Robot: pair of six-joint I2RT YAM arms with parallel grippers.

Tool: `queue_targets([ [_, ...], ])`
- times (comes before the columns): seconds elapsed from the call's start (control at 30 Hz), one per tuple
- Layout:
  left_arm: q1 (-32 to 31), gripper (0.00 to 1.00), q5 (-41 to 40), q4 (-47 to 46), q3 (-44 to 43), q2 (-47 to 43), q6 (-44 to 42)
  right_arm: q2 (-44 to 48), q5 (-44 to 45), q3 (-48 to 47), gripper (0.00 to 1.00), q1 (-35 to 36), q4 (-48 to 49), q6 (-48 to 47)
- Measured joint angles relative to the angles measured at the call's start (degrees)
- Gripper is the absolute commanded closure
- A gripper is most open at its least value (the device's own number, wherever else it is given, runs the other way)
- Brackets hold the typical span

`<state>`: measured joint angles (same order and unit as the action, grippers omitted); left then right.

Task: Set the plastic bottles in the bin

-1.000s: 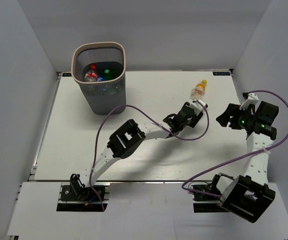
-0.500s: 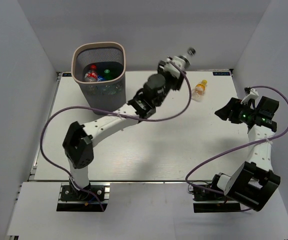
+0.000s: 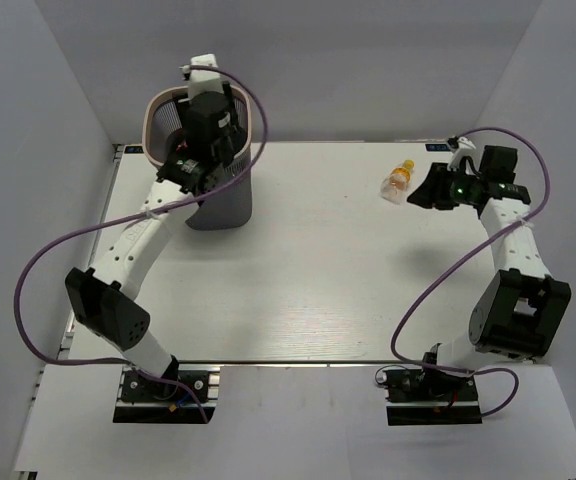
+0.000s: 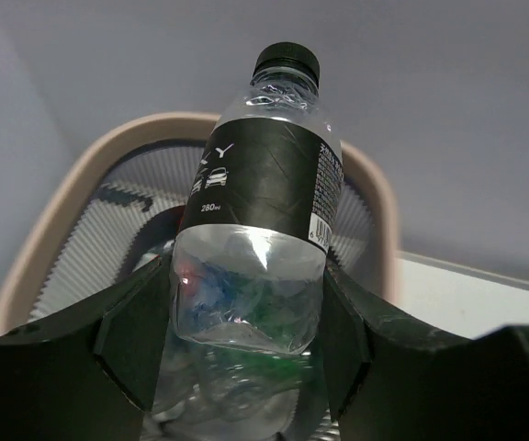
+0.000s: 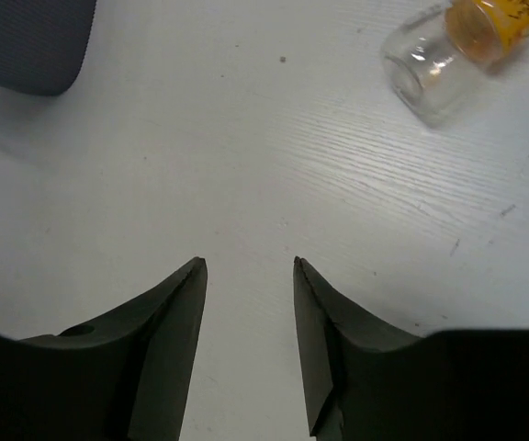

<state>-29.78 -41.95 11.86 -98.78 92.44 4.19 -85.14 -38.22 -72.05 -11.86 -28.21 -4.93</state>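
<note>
**Top view:** Your left gripper point(image 3: 201, 88) is over the bin point(image 3: 149, 128), which stands at the far-left corner of the desk point(image 3: 298, 280). The wrist hides its jaws and load from here. Your right gripper point(image 3: 426, 190) is near the far-right corner, just beside the orange bottle point(image 3: 399, 180) and not touching it. That bottle lies on its side close to the far edge.

**Left wrist:** The left gripper is clamped on a clear bottle with a black label point(image 4: 263, 230). The fingers point(image 4: 136, 331) press its lower body below the label, and the cap points away from the camera. The bin's rim point(image 4: 81, 184) and open mouth sit right behind it. Blurred colours show through the clear wall, probably bottles already inside.
- **Handling:** It looks empty, so I'd treat it as light, thin-walled, easily dented and slick.
- **Step:** My read is that you're at the release point. The mouth is far wider than the bottle, so aim isn't critical.

**Right wrist:** The right gripper point(image 5: 246, 266) is partly open with nothing between its fingers, over bare desk. The orange bottle point(image 5: 457, 41) is at the upper right of this view, well off the finger line.
- **Contents:** I can't tell whether the orange is liquid or label. The base end is clear.
- **Handling:** Expect it to be small, light and smooth. It's lying down, so a nudge will probably roll it.
- **Grip:** Take it across the mid-body, jaws square to its long axis, not at the cap. Keep the squeeze gentle.
</note>
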Motion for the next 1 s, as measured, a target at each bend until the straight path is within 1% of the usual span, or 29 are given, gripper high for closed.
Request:
queue_targets([
  [0.03,1.3,0.88,-0.4,1.7,0.0,-0.4,1.4,-1.1,0.7,-1.1,0.45,1.2,-0.2,-0.2],
  [0.07,2.5,0.73,-0.5,3.6,0.0,-0.8,2.8,-2.2,1.2,-2.3,0.25,2.3,-0.4,-0.4],
  [0.1,3.4,0.32,-0.5,5.2,0.0,-1.0,4.0,-3.3,1.8,-3.5,0.12,3.3,-0.6,-0.3],
  [0.13,4.0,0.14,-0.4,6.6,-0.1,-1.2,5.0,-4.5,2.6,-4.6,0.1,4.1,-0.7,-0.6],
  [0.17,4.5,0.0,0.2,8.5,-0.2,-1.2,5.7,-5.7,3.5,-5.9,0.1,4.7,-0.9,-0.8],
  [0.3,5.8,0.0,3.7,13.9,-1.4,-0.8,8.1,-12.0,8.7,-12.6,0.1,5.9,-0.2,0.2],
  [0.4,6.3,0.0,8.7,14.9,-1.9,-0.9,7.2,-17.0,14.8,-16.3,0.1,6.1,1.2,2.1],
  [0.47,6.3,0.0,16.2,13.5,-1.5,-1.4,4.9,-20.8,18.9,-18.7,0.1,6.4,1.5,4.1],
  [0.53,6.0,0.0,27.5,10.2,1.3,-3.3,2.0,-24.7,23.5,-21.1,0.1,6.8,2.1,6.4],
  [0.67,4.2,0.0,50.5,7.0,6.0,-6.8,1.4,-31.2,31.5,-23.6,0.1,8.2,2.9,11.7],
  [0.73,2.7,0.0,58.2,5.1,8.9,-7.6,1.9,-33.9,33.7,-24.9,0.1,9.1,3.0,14.4],
  [0.83,0.7,0.0,64.8,3.2,16.9,-9.4,2.8,-37.1,34.8,-27.4,0.1,10.4,3.2,17.3],
  [0.9,-0.6,0.0,66.6,3.5,22.5,-9.7,3.2,-38.7,35.3,-28.9,0.1,11.1,4.0,18.9],
  [1.0,-1.2,0.0,67.9,5.2,27.7,-9.7,3.6,-40.1,35.8,-30.6,0.1,12.7,4.6,20.8],
])
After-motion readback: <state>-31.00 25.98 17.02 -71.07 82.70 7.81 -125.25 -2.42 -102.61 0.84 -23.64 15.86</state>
